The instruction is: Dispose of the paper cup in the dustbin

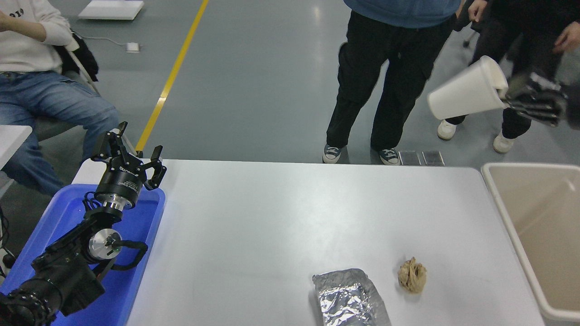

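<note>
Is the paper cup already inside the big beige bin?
No, the paper cup is held high in the air by the right hand, above and beyond the bin, not inside it.

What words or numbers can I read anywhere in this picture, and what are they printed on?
White lettering on the left gripper's black body: too small and blurred to read.
Dark print on the seated person's white top, upper left: cut off at the edge, unreadable.
The paper cup, foil packet, blue tray and dustbin: no print visible.
</note>
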{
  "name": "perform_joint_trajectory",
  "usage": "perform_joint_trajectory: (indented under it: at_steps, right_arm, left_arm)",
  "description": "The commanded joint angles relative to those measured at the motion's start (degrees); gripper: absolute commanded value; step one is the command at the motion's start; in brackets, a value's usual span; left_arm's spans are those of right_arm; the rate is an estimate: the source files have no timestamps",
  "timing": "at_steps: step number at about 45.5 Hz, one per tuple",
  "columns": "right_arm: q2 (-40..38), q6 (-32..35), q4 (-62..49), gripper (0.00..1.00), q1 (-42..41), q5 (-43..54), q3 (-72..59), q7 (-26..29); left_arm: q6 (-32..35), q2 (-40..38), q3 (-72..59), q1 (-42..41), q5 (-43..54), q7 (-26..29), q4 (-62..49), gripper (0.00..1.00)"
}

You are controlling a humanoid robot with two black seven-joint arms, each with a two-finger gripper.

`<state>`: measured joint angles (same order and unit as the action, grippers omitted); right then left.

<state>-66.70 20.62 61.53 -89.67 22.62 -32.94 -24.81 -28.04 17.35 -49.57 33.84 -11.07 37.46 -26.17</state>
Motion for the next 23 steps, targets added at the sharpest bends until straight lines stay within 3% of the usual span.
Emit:
perform_joint_trajectory:
  at_steps: [1,5,13,18,23]
  right_arm:
    - [-5.0,1.9,-12.8,0.0,24.3,-15.8,3.7,-6.5]
    - [-2.2,2.2,-18.9,0.0,34.7,-25.8,3.8,-7.5]
    - [12.5,2.5,-39.9,0.0,57.4,-47.9,8.3,-5.7]
    - [22.2,2.4,-52.2,0.0,67.3,-55.0,18.9,3.6]
    - [30.2,1.1,-60.4,0.0,70.4,-55.2,35.8,13.9]
  left_arm:
    - [0.0,0.0,0.0,0.0,0.0,0.0,0.0,1.0]
    - [0.0,0.1,0.0,0.0,0.0,0.0,0.0,1.0]
    - [0.0,0.0,0.0,0.0,0.0,0.0,0.0,1.0]
    - [0.0,0.0,0.0,0.0,0.0,0.0,0.0,1.0]
    - [0.0,0.0,0.0,0.0,0.0,0.0,0.0,1.0]
